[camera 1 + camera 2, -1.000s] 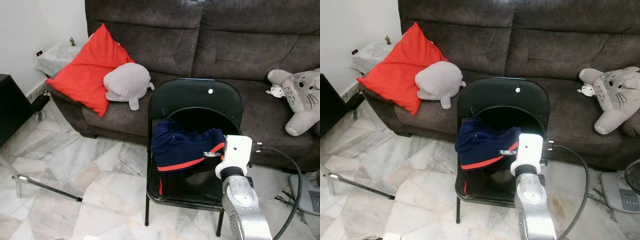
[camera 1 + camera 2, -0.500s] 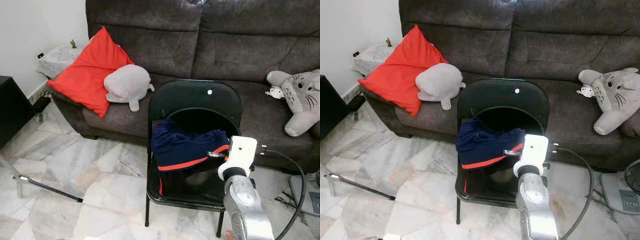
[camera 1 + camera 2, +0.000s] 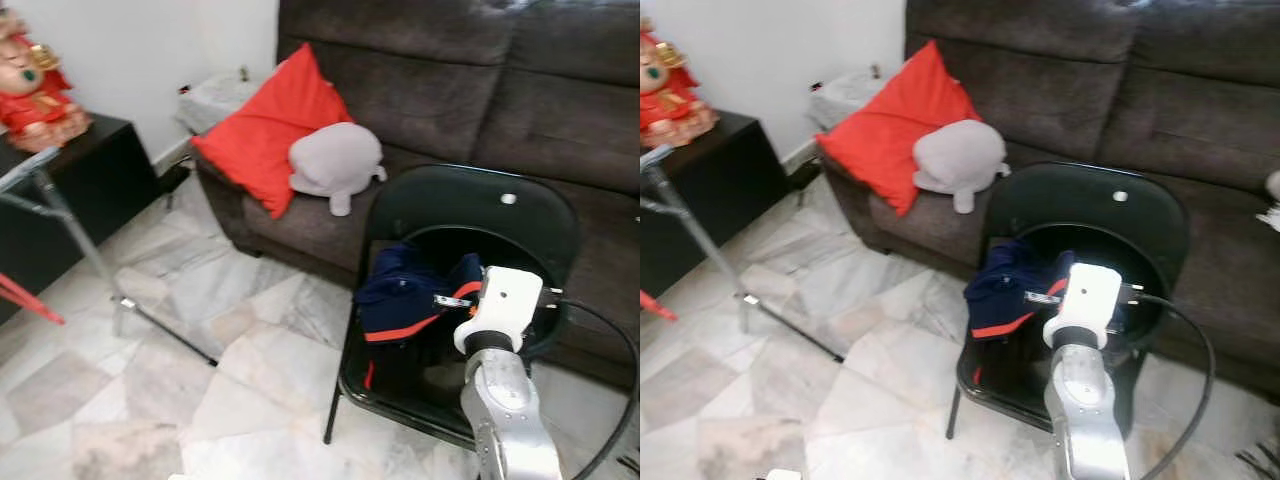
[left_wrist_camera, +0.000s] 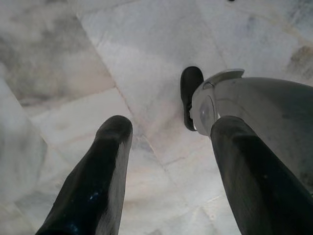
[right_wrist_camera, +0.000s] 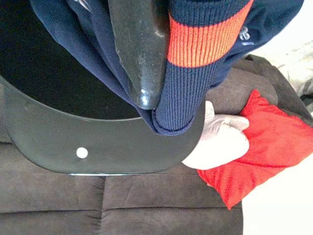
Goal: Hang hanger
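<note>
Left eye view: one black folding chair [image 3: 505,215] is seen before one dark brown sofa [image 3: 470,70]; one red cushion [image 3: 270,130] and one grey plush [image 3: 335,160] are counted on the sofa seat; one black cabinet [image 3: 70,200] with one red figurine [image 3: 30,85] on top is noted at the left, beside a metal stand [image 3: 70,225] on the marble floor [image 3: 170,390]. One navy garment with a red stripe [image 3: 410,300] is seen heaped over the chair seat; its long axis is roughly level, running from left toward the right arm; the hanger itself cannot be made out. The right gripper [image 3: 450,301] is held at the garment's right end.

Right eye view: the same scene is recorded; the garment is seen touching the white wrist housing.

Left wrist view: the left gripper [image 4: 168,161] is pointed at the floor, with its two fingers [image 4: 98,181] spread well apart and nothing between them; the robot's foot is seen below.

Right wrist view: one black finger [image 5: 139,49] is pressed against the garment's ribbed striped cuff; the second finger is hidden; the fabric appears pinched, above the chair back and its one white dot.
</note>
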You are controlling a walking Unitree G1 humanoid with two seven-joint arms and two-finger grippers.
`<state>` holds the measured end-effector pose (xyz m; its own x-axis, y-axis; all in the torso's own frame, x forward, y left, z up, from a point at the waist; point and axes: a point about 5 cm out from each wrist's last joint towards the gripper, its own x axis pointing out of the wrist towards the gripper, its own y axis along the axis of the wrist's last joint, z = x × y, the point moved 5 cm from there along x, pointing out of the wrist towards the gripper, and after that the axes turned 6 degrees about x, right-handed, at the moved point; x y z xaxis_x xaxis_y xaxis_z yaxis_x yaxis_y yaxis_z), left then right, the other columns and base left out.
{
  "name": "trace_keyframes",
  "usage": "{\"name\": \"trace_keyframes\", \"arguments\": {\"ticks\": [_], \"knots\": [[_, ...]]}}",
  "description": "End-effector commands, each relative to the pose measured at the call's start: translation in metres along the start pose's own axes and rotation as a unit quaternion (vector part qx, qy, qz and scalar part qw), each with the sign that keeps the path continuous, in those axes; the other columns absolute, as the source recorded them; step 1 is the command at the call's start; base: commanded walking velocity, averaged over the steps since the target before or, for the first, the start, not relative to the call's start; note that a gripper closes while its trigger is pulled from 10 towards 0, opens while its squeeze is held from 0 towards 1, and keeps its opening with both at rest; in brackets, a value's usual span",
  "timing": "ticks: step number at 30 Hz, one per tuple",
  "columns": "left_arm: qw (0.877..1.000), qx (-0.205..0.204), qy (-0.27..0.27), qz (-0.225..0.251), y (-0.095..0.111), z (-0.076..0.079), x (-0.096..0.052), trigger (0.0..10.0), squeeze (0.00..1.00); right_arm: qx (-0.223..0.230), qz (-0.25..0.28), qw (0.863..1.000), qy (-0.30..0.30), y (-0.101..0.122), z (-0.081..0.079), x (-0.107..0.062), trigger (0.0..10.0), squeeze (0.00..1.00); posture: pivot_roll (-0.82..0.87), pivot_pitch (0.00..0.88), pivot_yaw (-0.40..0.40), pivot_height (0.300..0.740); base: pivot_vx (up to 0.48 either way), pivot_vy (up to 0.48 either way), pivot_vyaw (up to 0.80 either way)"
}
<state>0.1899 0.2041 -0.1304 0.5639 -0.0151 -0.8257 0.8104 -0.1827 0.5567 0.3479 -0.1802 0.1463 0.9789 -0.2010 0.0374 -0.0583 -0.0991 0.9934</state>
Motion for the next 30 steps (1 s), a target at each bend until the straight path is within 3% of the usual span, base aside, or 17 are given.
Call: {"name": "trace_keyframes", "arguments": {"ticks": [1,6,9,12,13,14,15,16,17,18,19,20,21,24,25,28,30], "knots": [[1.0,0.0,0.005,-0.015,-0.01,-0.003,-0.002,10.0,0.0,0.006,0.006,1.0,-0.005,0.002,-0.001,0.001,10.0,0.0,-0.08,0.097,0.063,0.721,0.0,0.0,0.52],[1.0,-0.001,0.005,-0.016,-0.01,-0.003,-0.002,10.0,0.0,0.026,-0.027,0.996,-0.084,-0.009,0.03,0.007,10.0,0.0,-0.08,0.099,0.061,0.721,0.0,0.0,0.0],[1.0,-0.002,0.006,-0.015,-0.01,-0.003,-0.002,10.0,0.0,0.01,-0.039,0.992,-0.123,-0.009,0.047,0.017,10.0,0.0,-0.08,0.098,0.062,0.721,0.0,0.0,0.0],[1.0,-0.003,0.006,-0.014,-0.009,-0.003,-0.002,10.0,0.0,-0.051,0.007,0.991,-0.122,0.02,0.047,0.035,10.0,0.0,-0.09,0.098,0.063,0.721,0.0,0.0,0.0],[1.0,-0.003,0.007,-0.013,-0.008,-0.003,-0.002,10.0,0.0,-0.1,0.085,0.989,-0.061,0.062,0.015,0.049,10.0,0.0,-0.09,0.098,0.064,0.721,0.0,0.0,0.0],[1.0,-0.003,0.007,-0.013,-0.008,-0.003,-0.002,10.0,0.0,-0.1,0.085,0.989,-0.061,0.062,0.015,0.049,10.0,0.0,-0.09,0.098,0.064,0.721,0.0,0.0,0.0],[1.0,-0.003,0.007,-0.012,-0.008,-0.003,-0.002,10.0,0.0,-0.115,0.142,0.983,0.026,0.088,-0.024,0.049,10.0,0.0,-0.09,0.099,0.066,0.721,0.0,0.0,0.0],[1.0,-0.003,0.007,-0.012,-0.008,-0.004,-0.002,10.0,0.0,-0.109,0.163,0.967,0.16,0.098,-0.074,0.037,10.0,0.0,-0.09,0.101,0.068,0.721,0.0,0.0,0.0],[1.0,-0.003,0.008,-0.012,-0.008,-0.004,-0.002,10.0,0.0,-0.098,0.174,0.936,0.29,0.103,-0.118,0.013,10.0,0.0,-0.09,0.103,0.069,0.721,0.0,0.0,0.0],[1.0,-0.003,0.008,-0.012,-0.008,-0.004,-0.002,10.0,0.0,-0.072,0.179,0.866,0.461,0.107,-0.168,-0.036,10.0,0.0,-0.1,0.104,0.069,0.721,0.0,0.0,0.0],[1.0,-0.002,0.008,-0.012,-0.007,-0.004,-0.002,10.0,0.0,-0.068,0.193,0.832,0.515,0.11,-0.181,-0.061,10.0,0.0,-0.1,0.104,0.068,0.721,0.0,0.0,0.0],[1.0,-0.002,0.008,-0.012,-0.007,-0.004,-0.002,10.0,0.0,-0.064,0.207,0.806,0.55,0.113,-0.189,-0.08,10.0,0.0,-0.1,0.105,0.068,0.721,0.0,0.0,0.0],[1.0,-0.002,0.009,-0.012,-0.007,-0.004,-0.002,10.0,0.0,-0.042,0.197,0.794,0.573,0.112,-0.194,-0.093,10.0,0.0,-0.1,0.106,0.068,0.721,0.0,0.0,0.0],[1.0,-0.003,0.01,-0.011,-0.007,-0.005,-0.002,10.0,0.0,-0.035,0.194,0.783,0.591,0.105,-0.2,-0.107,10.0,0.0,-0.1,0.106,0.066,0.721,0.0,0.0,0.0],[1.0,-0.003,0.01,-0.011,-0.007,-0.004,-0.002,10.0,0.0,-0.062,0.172,0.804,0.566,0.083,-0.197,-0.099,10.0,0.0,-0.09,0.107,0.067,0.721,0.0,0.0,0.0],[1.0,-0.002,0.01,-0.01,-0.007,-0.004,-0.002,10.0,0.0,-0.11,0.141,0.832,0.525,0.054,-0.183,-0.084,10.0,0.0,-0.09,0.107,0.066,0.721,0.0,0.0,0.46],[1.0,-0.002,0.01,-0.01,-0.007,-0.004,-0.002,10.0,0.0,-0.116,0.138,0.834,0.521,0.052,-0.18,-0.082,10.0,0.0,-0.09,0.108,0.066,0.721,0.0,0.0,0.8]]}}
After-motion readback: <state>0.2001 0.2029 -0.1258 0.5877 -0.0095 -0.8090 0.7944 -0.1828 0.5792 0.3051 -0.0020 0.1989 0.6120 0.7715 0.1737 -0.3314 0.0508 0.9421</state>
